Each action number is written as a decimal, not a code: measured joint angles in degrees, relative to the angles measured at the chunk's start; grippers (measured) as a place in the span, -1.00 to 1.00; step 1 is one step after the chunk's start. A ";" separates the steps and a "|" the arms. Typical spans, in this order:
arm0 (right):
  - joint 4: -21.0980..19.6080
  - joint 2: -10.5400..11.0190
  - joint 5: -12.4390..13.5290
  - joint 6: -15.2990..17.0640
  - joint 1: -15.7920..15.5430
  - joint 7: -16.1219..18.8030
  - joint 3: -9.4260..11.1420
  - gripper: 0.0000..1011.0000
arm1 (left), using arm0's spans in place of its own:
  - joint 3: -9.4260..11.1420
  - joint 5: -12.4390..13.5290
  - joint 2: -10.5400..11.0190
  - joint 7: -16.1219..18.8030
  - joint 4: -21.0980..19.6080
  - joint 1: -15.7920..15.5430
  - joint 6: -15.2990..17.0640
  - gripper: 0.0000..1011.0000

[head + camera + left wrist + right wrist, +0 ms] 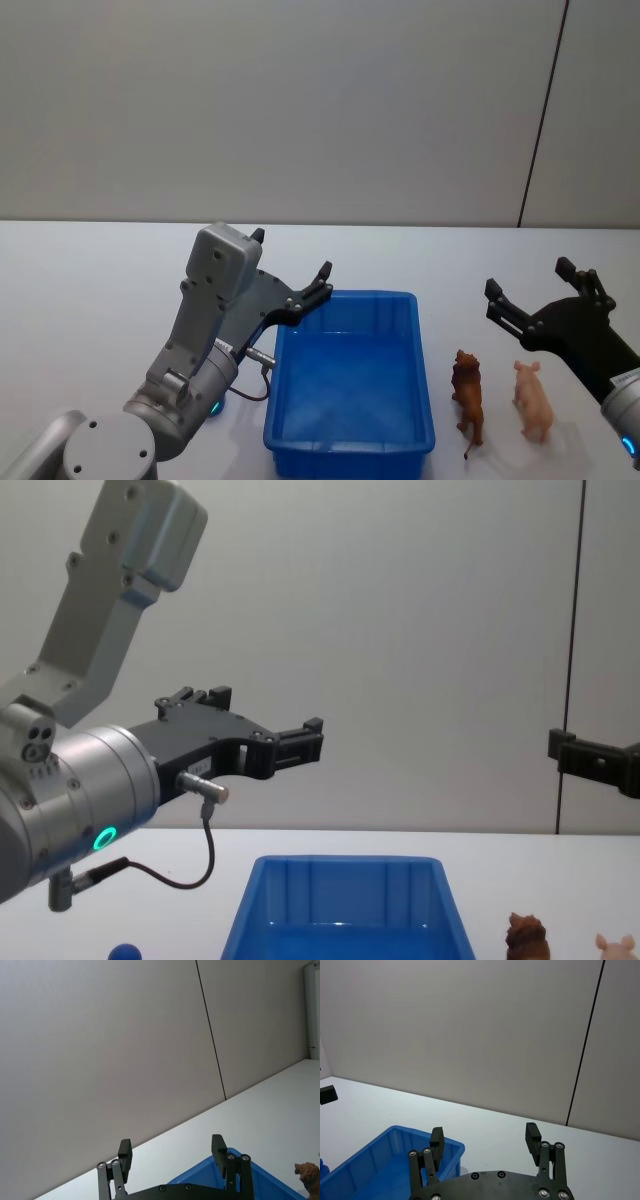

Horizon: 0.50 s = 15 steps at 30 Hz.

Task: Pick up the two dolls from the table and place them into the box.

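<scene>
Blue doll (pixel 123 952) in chest view, left of box (pixel 345 862)

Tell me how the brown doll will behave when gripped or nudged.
The brown doll stands on thin legs, so a nudge would probably tip it. It looks small and moulded, likely light and stiff. Its shaggy, uneven surface may seat unevenly between jaws.
</scene>
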 joint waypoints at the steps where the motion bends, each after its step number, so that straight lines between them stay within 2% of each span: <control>1: 0.00 0.00 0.00 0.00 0.00 0.00 0.00 0.98 | 0.00 0.00 0.00 0.00 0.00 0.00 0.00 0.98; 15: 0.00 0.00 0.00 0.00 0.00 0.00 0.00 0.98 | 0.00 0.00 0.00 0.00 0.00 0.00 0.00 0.98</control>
